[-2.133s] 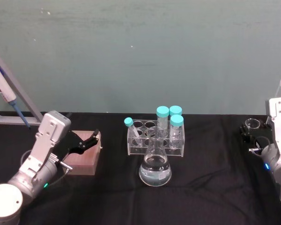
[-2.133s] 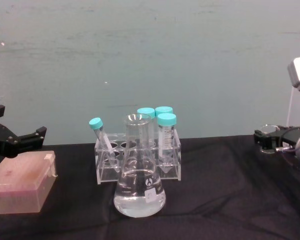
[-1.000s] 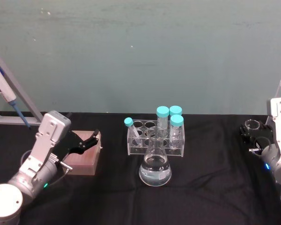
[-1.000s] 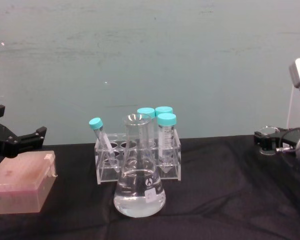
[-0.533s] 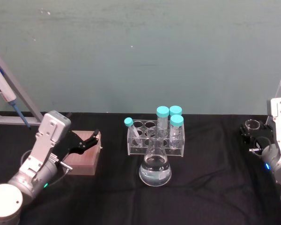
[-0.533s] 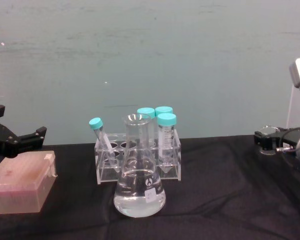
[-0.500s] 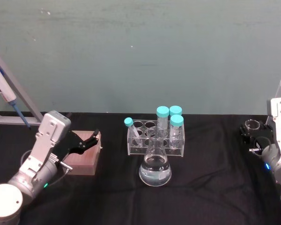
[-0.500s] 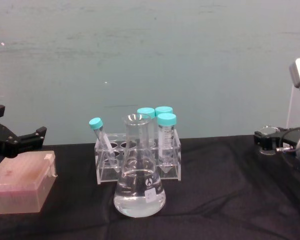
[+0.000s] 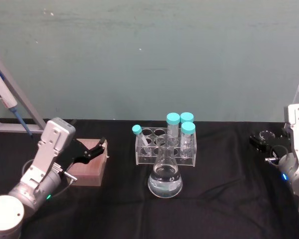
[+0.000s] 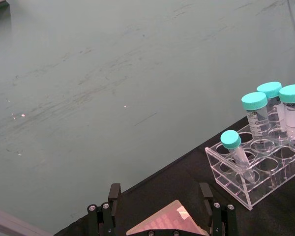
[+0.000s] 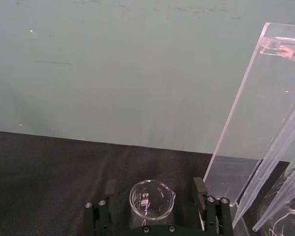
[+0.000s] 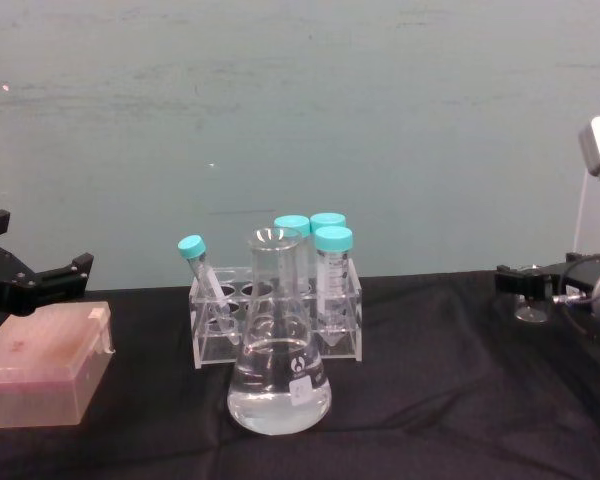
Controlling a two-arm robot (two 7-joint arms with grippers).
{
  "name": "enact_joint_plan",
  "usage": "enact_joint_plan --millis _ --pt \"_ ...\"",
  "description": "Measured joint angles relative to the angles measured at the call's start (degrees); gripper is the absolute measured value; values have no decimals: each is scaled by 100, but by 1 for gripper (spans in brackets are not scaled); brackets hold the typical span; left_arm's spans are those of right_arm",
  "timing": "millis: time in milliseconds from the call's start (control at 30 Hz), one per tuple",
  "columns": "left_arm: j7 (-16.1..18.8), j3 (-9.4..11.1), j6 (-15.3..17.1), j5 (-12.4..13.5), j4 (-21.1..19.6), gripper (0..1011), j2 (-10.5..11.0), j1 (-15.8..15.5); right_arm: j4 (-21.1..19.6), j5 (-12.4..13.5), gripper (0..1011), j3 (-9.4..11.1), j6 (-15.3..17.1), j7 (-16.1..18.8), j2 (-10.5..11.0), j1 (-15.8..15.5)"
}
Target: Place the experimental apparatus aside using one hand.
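Note:
The small glass beaker [image 11: 152, 200] stands on the black cloth at the table's far right, between the fingers of my right gripper [image 11: 153, 187]. That gripper is open, and both fingers stand clear of the glass. The head view places this gripper [image 9: 266, 140] and the beaker [image 9: 267, 135] beside the clear acrylic stand [image 11: 253, 132]. The conical flask [image 9: 165, 180] with clear liquid stands at the table's middle. My left gripper [image 9: 96, 148] hangs open over a pink box [image 9: 89, 168] at the left.
A clear rack [image 9: 165, 145] holding several teal-capped tubes stands just behind the flask. A blue-tipped pipette on a metal frame [image 9: 7, 102] is at the far left. Bare black cloth lies between the flask and the right gripper.
My right gripper's fingers have spread apart and let go of the beaker, which now rests on the cloth. The left arm, flask and rack have not moved.

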Motion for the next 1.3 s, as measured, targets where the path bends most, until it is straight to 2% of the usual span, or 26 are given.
enact_joint_plan --millis 67,633,1033,1100,1200,1300 --pt "0 0 0 0 0 1000 0 0 0 0 1003 0 0 0 0 0" --pt "0 0 0 1 0 1000 0 0 -36 -7 1003 1 2 0 1 -22" --pt "1 0 0 0 0 1000 0 0 -1071 -104 1003 -73 17 108 54 -516" --pt "0 0 0 0 0 1000 0 0 -1315 -104 1003 -97 -16 201 81 -639" --pt "0 0 0 0 0 1000 0 0 -1470 -84 1003 -113 -74 319 107 -712" --pt "1 0 0 0 0 1000 0 0 -1646 35 1003 -118 -206 548 140 -812"
